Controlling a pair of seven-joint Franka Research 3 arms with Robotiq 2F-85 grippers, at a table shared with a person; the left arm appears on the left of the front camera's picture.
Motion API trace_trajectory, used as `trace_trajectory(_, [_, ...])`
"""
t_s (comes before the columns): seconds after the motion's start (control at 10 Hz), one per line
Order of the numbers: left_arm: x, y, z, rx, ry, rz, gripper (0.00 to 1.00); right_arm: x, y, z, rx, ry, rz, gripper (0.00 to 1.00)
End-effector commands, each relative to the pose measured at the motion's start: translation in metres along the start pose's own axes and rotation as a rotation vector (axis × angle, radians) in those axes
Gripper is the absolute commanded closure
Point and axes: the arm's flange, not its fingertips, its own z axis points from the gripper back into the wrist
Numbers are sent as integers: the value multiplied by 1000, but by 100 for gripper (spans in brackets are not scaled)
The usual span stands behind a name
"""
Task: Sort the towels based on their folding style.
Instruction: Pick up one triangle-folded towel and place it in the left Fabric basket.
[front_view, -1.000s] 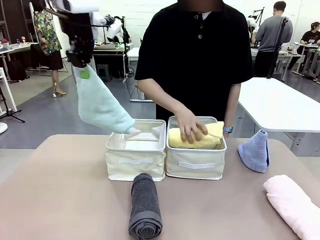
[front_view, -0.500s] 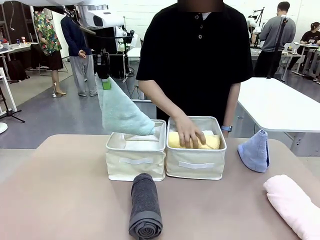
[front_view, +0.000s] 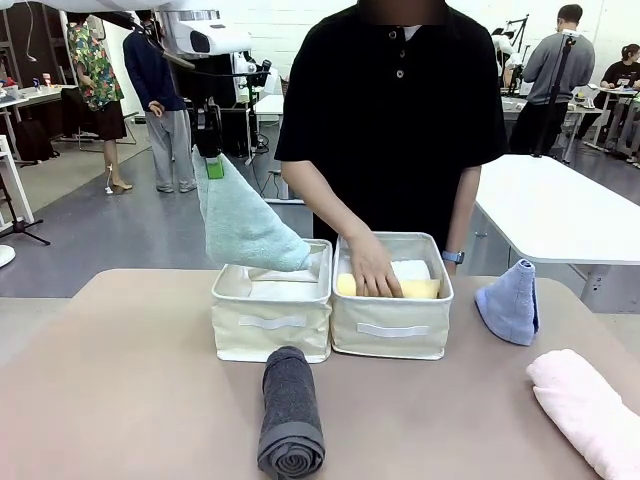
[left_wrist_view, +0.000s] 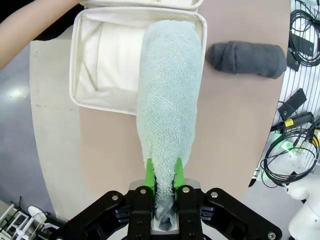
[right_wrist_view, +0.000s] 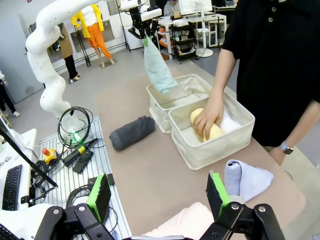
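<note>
My left gripper (front_view: 210, 162) is shut on the tip of the pale mint-blue cone towel (front_view: 245, 225), whose wide end hangs over the left cream bin (front_view: 268, 322). From the left wrist, the mint towel (left_wrist_view: 170, 100) runs from my green pads (left_wrist_view: 148, 172) down to that bin (left_wrist_view: 87, 60). A person's hand (front_view: 374, 272) presses the yellow roll (front_view: 420, 289) into the right bin (front_view: 390, 330), beside a white towel (front_view: 411, 269). The dark grey roll (front_view: 290, 412) lies in front of the bins. At the right sit the periwinkle cone (front_view: 510, 300) and the pink roll (front_view: 585, 405). My right gripper (right_wrist_view: 159, 195) is open above the pink roll (right_wrist_view: 182, 224).
The two bins stand side by side at the table's middle, touching. The person stands close behind the right bin, one arm reaching into it. Bare tabletop (front_view: 120, 380) spreads to the left of the bins and in front. Cables and gear (right_wrist_view: 75, 150) lie beside the table.
My left gripper has carried the mint towel rightward, from left of the bins to over the left bin. The person's hand has pushed the yellow roll deeper into the right bin.
</note>
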Motion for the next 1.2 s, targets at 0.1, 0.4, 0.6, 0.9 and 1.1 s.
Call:
trace_trajectory(0.1, [12, 13, -21, -21, -32, 33, 85, 0, -1, 2, 8, -14, 11, 0])
trace_trajectory(0.4, [14, 30, -48, -47, -55, 97, 85, 0, -1, 2, 8, -14, 11, 0])
trace_trajectory(0.6, [16, 35, -63, -59, -36, 108, 85, 0, -1, 2, 8, -14, 11, 0])
trace_trajectory(0.9, [25, 36, -99, -103, 26, 111, 85, 0, -1, 2, 8, -14, 11, 0])
trace_trajectory(1.1, [28, 36, -120, -123, 64, 119, 85, 0, -1, 2, 8, -14, 11, 0])
